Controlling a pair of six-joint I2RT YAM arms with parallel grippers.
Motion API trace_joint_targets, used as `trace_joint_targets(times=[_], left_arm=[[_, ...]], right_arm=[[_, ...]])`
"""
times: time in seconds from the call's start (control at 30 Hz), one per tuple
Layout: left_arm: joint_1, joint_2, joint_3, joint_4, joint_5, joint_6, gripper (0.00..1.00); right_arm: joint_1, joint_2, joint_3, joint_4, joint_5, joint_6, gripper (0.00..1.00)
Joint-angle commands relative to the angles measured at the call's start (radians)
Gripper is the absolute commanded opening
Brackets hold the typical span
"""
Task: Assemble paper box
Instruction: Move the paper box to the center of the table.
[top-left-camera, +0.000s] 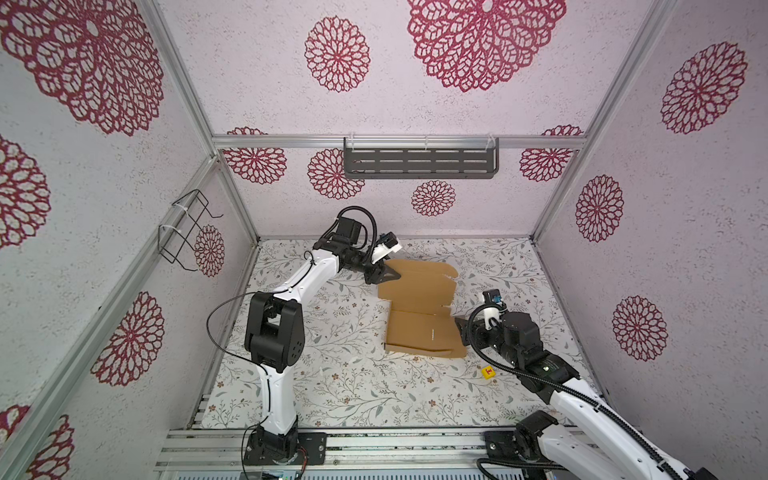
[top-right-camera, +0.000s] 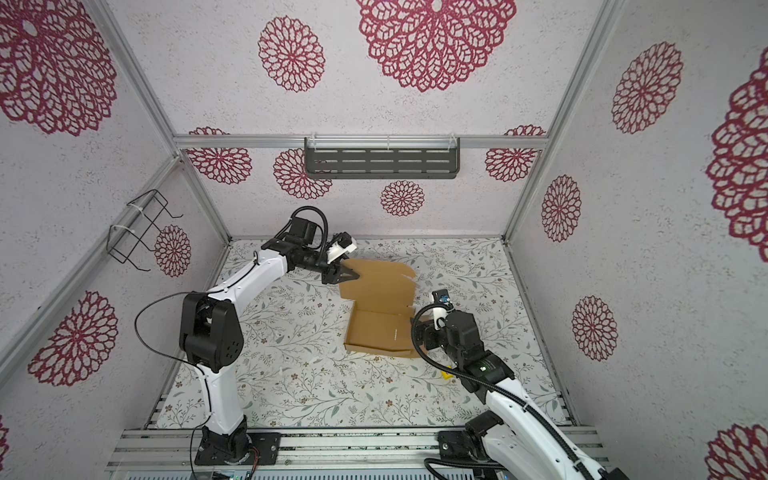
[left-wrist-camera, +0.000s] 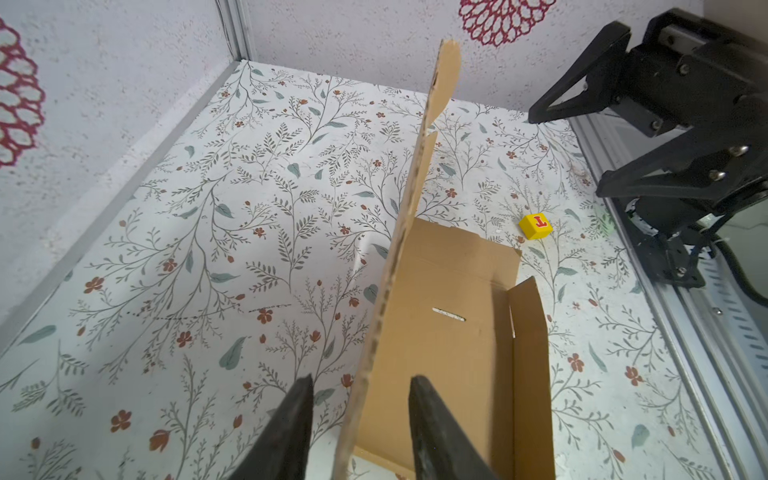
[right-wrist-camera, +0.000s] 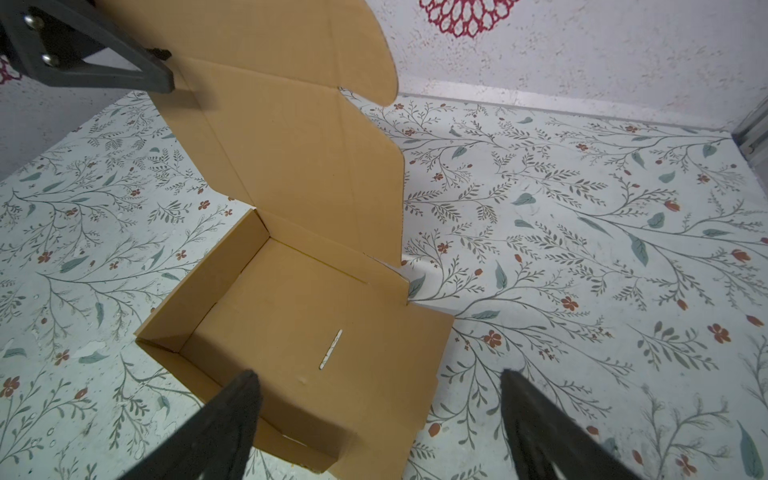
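On the floral table (top-left-camera: 332, 374), at the frame's centre, the tan paper box (top-left-camera: 419, 332) is seen half-formed: a shallow tray with walls partly raised and the lid stood up. The lid's upper-left edge is straddled by the left gripper (left-wrist-camera: 359, 378), jaws partly spread, contact seemingly not made. The right gripper (right-wrist-camera: 377, 374), spread wide, is held at the tray's right edge.

**Bright, soft light; wide-angle bend**

The scene is lit brightly and evenly from above. Soft shadows are thrown on the desk (right-wrist-camera: 582, 208) beside the box (right-wrist-camera: 291, 166). In both top views the posts (top-left-camera: 617, 83) are splayed outward toward the edges. In the left wrist view the near fingers (left-wrist-camera: 291, 436) are blurred, and slight grain is seen throughout.
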Motion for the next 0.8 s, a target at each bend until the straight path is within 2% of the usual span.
trace_joint_targets(times=[0.0,0.1,0.23,0.4,0.53,0.6,0.7,0.77], left_arm=[[0.012,-0.031,-0.001,-0.042,0.044,0.037,0.32],[0.014,-0.040,-0.008,-0.072,0.010,0.055,0.15],[0.037,-0.130,-0.056,-0.087,-0.026,0.055,0.01],[0.073,-0.252,-0.206,-0.049,-0.053,0.050,0.00],[0.097,-0.370,-0.374,0.033,-0.090,0.040,0.01],[0.116,-0.405,-0.425,0.063,-0.096,0.026,0.03],[0.139,-0.423,-0.465,0.107,-0.108,-0.018,0.04],[0.142,-0.433,-0.483,0.117,-0.116,-0.023,0.04]], right_arm=[[-0.012,0.001,-0.005,0.057,-0.026,0.039,0.92],[-0.025,0.024,-0.016,0.070,-0.028,0.036,0.92],[-0.061,0.058,-0.018,0.081,-0.054,0.070,0.92],[-0.113,0.126,-0.018,0.139,-0.090,0.134,0.89],[-0.139,0.235,0.012,0.219,-0.144,0.199,0.83],[-0.146,0.322,0.040,0.276,-0.192,0.244,0.74],[-0.159,0.464,0.110,0.329,-0.285,0.322,0.56],[-0.163,0.550,0.139,0.392,-0.325,0.386,0.48]])
